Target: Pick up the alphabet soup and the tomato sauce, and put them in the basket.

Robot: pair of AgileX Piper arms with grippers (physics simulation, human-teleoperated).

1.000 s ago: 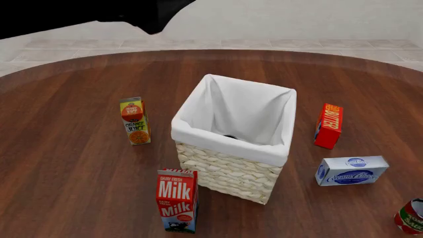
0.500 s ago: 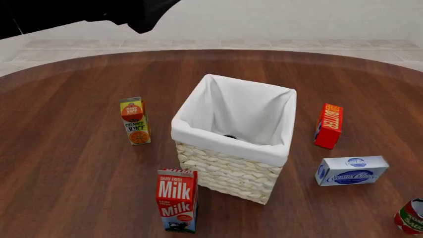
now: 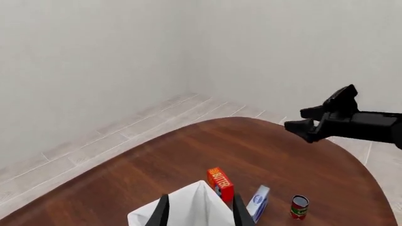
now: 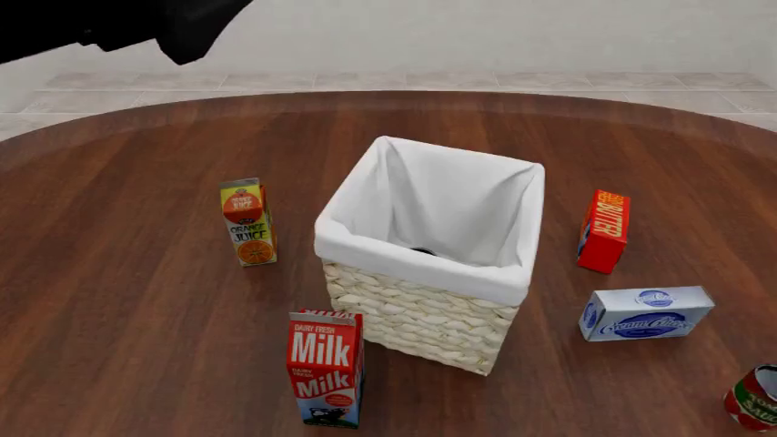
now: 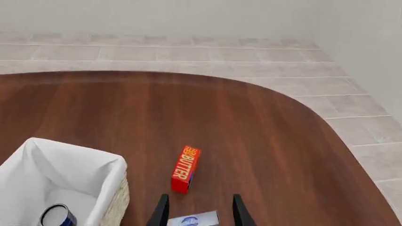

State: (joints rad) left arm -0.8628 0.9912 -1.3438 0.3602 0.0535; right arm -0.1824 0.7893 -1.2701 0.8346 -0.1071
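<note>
The right gripper — jaws spread, holding nothing — is over the cream cheese box, not the tomato sauce.

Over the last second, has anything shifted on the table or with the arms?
Only the left arm moved: its dark shape at the top of the front view has pulled back toward the left edge. Nothing was grasped or released. The basket, the tomato sauce, butter box and milk carton sit as before.
</note>
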